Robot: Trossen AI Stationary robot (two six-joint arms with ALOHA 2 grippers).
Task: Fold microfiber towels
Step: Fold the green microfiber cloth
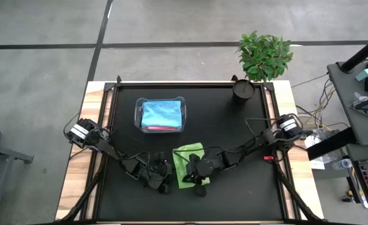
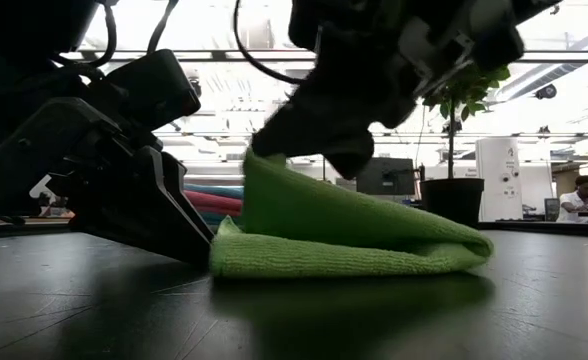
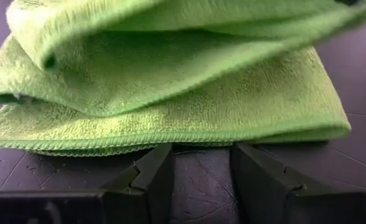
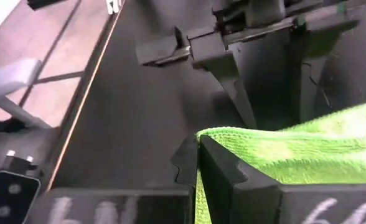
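A lime green microfiber towel lies near the middle of the black table, folded over on itself. Its fold is on the table, and its upper layer rises toward the other end. My right gripper is over it, shut on that raised layer. My left gripper rests low on the table at the towel's left near side. It is open, with its fingertips at the lower hem. A clear tub farther back holds light blue towels with a pink one beneath. My right gripper pinches the upper layer's free edge between its two fingers, slanting down from the table's right. That end is lifted clear, and the layer slopes down to the fold on the table. My left gripper's fingertips stand at the lower layer's hem; I cannot tell whether they touch it.
A potted plant stands at the table's far right corner in a dark pot. Bare black table lies at the near side and far left. A person sits at a desk far behind the table.
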